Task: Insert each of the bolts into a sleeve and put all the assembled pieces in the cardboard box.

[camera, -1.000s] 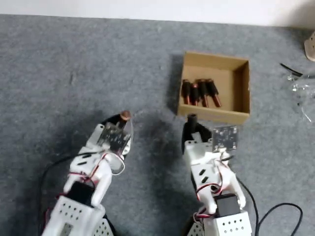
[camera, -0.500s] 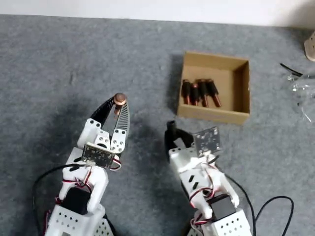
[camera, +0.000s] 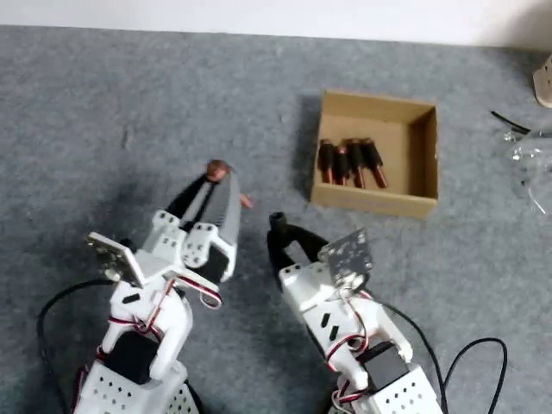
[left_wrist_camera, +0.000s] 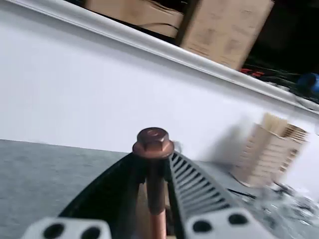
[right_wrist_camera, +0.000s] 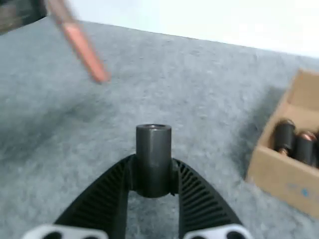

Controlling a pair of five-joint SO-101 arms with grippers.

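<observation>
My left gripper is shut on a copper bolt, lifted above the carpet; its hex head sticks up past the fingertips and its shaft tip pokes out toward the other arm. My right gripper is shut on a dark sleeve, held upright just right of the bolt. The bolt's shaft is off to the upper left, well away from the sleeve's open end, in the right wrist view. The cardboard box lies farther back right with several assembled pieces inside.
Grey carpet covers the table. Clear plastic bits and a dark wire lie at the far right edge. A wooden block stands by the white wall in the left wrist view.
Both arms have swung: the left gripper tilted the bolt so its shaft points toward the right arm. The right gripper carried the sleeve leftward, away from the box.
</observation>
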